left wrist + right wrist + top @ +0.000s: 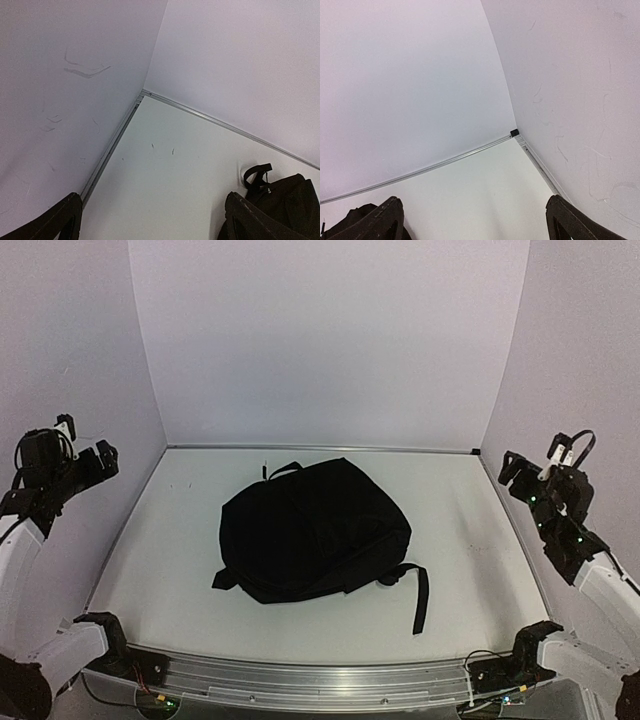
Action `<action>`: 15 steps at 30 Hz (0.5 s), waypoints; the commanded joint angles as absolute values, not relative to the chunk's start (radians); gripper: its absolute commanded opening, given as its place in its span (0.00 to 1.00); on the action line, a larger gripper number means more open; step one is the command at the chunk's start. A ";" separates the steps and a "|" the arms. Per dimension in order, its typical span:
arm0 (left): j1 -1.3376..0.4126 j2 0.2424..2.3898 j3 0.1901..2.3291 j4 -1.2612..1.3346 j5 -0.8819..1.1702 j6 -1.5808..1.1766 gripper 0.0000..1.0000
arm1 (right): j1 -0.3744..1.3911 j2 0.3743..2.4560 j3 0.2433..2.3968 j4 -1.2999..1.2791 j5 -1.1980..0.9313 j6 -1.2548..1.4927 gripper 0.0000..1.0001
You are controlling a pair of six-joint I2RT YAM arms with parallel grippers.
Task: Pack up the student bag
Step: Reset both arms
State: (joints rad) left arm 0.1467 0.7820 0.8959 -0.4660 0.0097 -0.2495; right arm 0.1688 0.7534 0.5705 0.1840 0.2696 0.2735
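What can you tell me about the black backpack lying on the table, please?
The student bag is a large black backpack of soft fabric, lying flat and slumped mid-table. A carry loop sits at its far end; one shoulder strap trails toward the near right. It rests on the white table; nothing else touches it.

The black student bag [315, 530] lies flat, one strap trailing. It sits between the left end effector [95, 455] and right end effector [528, 466], touching neither.
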 commanded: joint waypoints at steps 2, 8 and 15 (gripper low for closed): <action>0.145 0.708 0.764 -0.445 -0.024 -0.253 1.00 | 0.172 0.665 0.456 0.311 0.315 0.221 0.98; 0.145 0.722 0.759 -0.448 -0.051 -0.264 1.00 | 0.172 0.626 0.416 0.316 0.324 0.230 0.98; 0.145 0.727 0.759 -0.453 -0.054 -0.269 1.00 | 0.171 0.628 0.417 0.316 0.317 0.229 0.98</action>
